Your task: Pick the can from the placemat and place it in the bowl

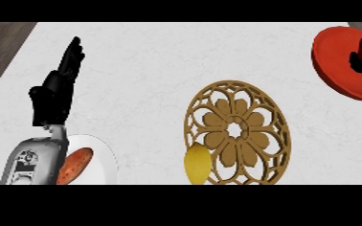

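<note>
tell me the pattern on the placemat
Tan openwork flower rosette on the placemat, seen in the head view.

White marbled counter top [141, 76] with faint grey veining fills nearly the whole view under even, soft light, and a strip of dark wood-grain floor [13, 40] shows past its edge at 10 o'clock.

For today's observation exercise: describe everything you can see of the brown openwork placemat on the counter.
The placemat is a round, flat disc, brown like carved wood, lying on the pale marbled counter at centre right. Its cut-through pattern shows a flower of petals around a small star-shaped opening, ringed by looping arches and a thin rim. The counter shows through the gaps. A yellow lemon-like object overlaps its lower left edge. No can is visible on it, and no hand touches it.
</note>
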Controlling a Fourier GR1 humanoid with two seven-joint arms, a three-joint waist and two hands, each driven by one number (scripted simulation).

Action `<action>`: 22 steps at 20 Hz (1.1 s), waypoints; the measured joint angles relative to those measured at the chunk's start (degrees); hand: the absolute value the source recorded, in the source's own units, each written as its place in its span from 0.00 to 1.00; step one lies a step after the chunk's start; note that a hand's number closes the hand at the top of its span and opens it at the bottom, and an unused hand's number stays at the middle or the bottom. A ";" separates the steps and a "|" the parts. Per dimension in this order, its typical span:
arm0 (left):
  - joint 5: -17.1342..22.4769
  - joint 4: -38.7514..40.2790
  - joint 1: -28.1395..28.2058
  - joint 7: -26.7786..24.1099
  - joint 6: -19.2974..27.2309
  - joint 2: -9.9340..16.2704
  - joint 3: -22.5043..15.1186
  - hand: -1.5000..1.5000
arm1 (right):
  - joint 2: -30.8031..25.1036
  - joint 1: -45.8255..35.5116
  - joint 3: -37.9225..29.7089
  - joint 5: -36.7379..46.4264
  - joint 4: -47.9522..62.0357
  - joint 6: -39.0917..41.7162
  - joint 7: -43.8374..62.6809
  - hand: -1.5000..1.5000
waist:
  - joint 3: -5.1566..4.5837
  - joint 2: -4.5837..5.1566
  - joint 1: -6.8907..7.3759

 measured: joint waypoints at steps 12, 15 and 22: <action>0.03 -0.35 -0.57 0.22 -0.18 -0.69 -0.65 0.50 | -3.28 -4.59 -7.85 -8.15 14.73 10.14 -10.12 0.00 | 0.29 0.71 1.20; -0.47 -0.32 -0.45 0.24 0.18 -1.02 -1.04 0.50 | -3.57 -5.25 -10.26 -10.75 15.75 11.70 -13.83 0.00 | 0.30 0.68 1.15; -0.36 -0.07 -0.23 -0.11 0.03 -0.53 -0.39 0.50 | -6.73 -4.69 -15.60 -16.06 18.42 16.10 -19.79 0.00 | 0.22 0.40 0.39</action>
